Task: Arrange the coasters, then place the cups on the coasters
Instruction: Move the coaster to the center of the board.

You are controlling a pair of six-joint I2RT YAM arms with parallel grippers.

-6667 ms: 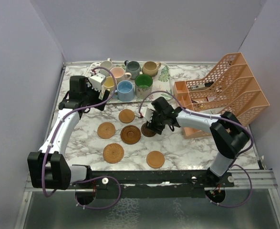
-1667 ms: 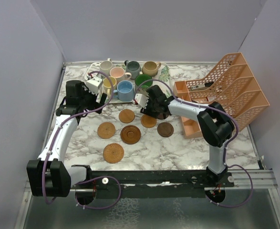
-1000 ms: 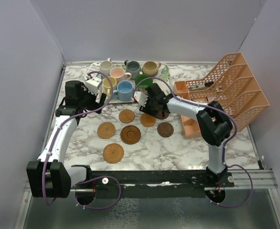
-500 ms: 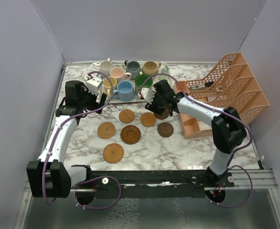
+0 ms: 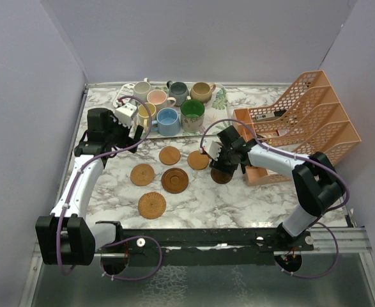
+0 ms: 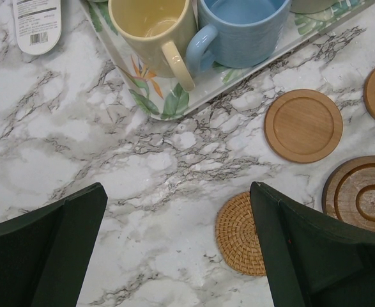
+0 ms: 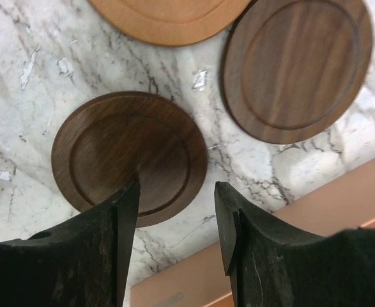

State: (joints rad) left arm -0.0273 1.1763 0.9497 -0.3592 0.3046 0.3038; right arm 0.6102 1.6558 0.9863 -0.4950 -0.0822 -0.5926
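**1. Left claw** (image 6: 177, 192)
I read its jaws as spread to the full, with nothing between them. It hangs over bare table (image 6: 59, 141), just in front of the tray (image 6: 174, 96) corner where the yellow cup (image 6: 152, 22) and blue cup (image 6: 244, 25) stand.

**2. Right claw** (image 7: 177, 192)
Its jaws are part spread and pinch nothing. It sits low over the dark coaster (image 7: 130, 157), and that coaster's near edge shows in the gap between the fingers. I cannot tell whether the fingertips touch the wood. The rack (image 7: 193, 275) lies just beside this coaster.

**3. Coasters**
All seven lie flat on the table, none bearing a cup.
- The second dark coaster (image 7: 299, 67) lies just beside the first, with a thin strip of marble between them.
- The tan coaster (image 7: 168, 16) lies just left of both.
- The wood coaster (image 5: 170, 155) lies left of the tan one and nearest the tray.
- The ringed coaster (image 5: 174, 180) lies in the middle, with the woven coaster (image 5: 142, 174) just to its left.
- The near woven coaster (image 5: 152, 204) lies closest to the arm bases, apart from the rest.

**4. Cups**
All seven stand upright on the tray at the far edge.
- The back row holds the cream cup (image 5: 142, 87), pink cup (image 5: 156, 98), grey-blue cup (image 5: 177, 91) and tan cup (image 5: 202, 91).
- The front row holds the yellow cup, the blue cup and the green cup (image 5: 191, 115).
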